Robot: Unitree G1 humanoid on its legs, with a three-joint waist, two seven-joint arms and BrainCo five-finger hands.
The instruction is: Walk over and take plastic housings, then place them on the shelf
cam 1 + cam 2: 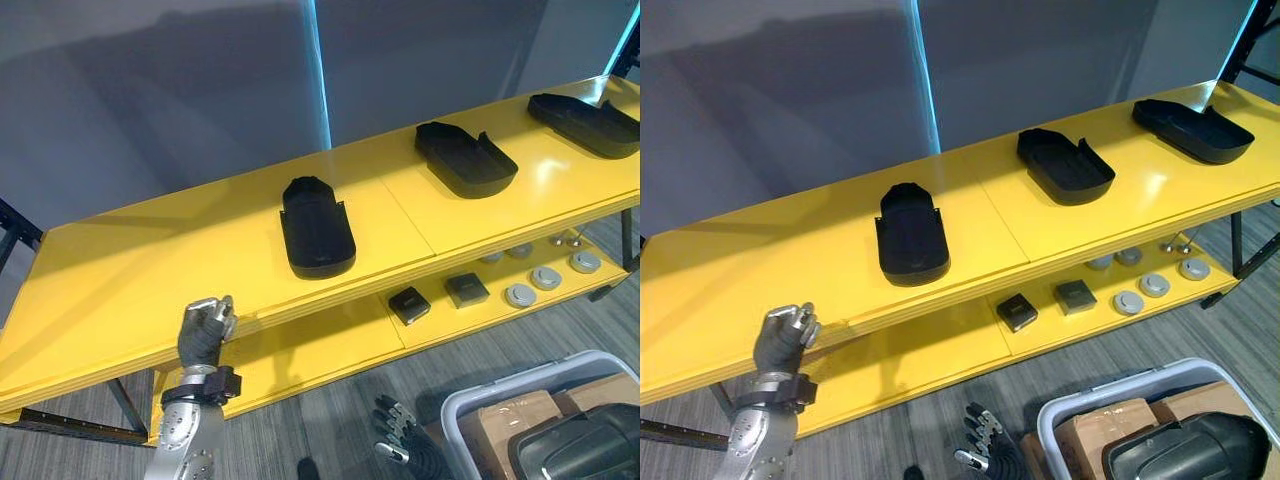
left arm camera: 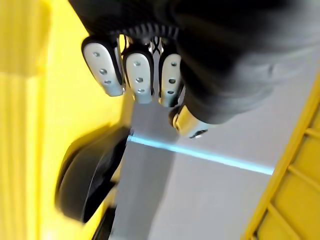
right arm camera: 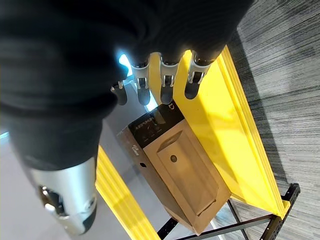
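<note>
A: What lay on the yellow shelf [image 1: 120,270]?
B: The nearest housing [image 1: 317,228], the middle housing [image 1: 464,158] and the far housing [image 1: 585,122], well apart on its top board.
A: And the hands?
B: The left hand [image 1: 205,330] was clenched on nothing at the board's front edge, the nearest housing beyond it, to its right, not touching. The right hand [image 1: 397,432] hung loose-fingered and empty beside the grey bin [image 1: 520,378].
</note>
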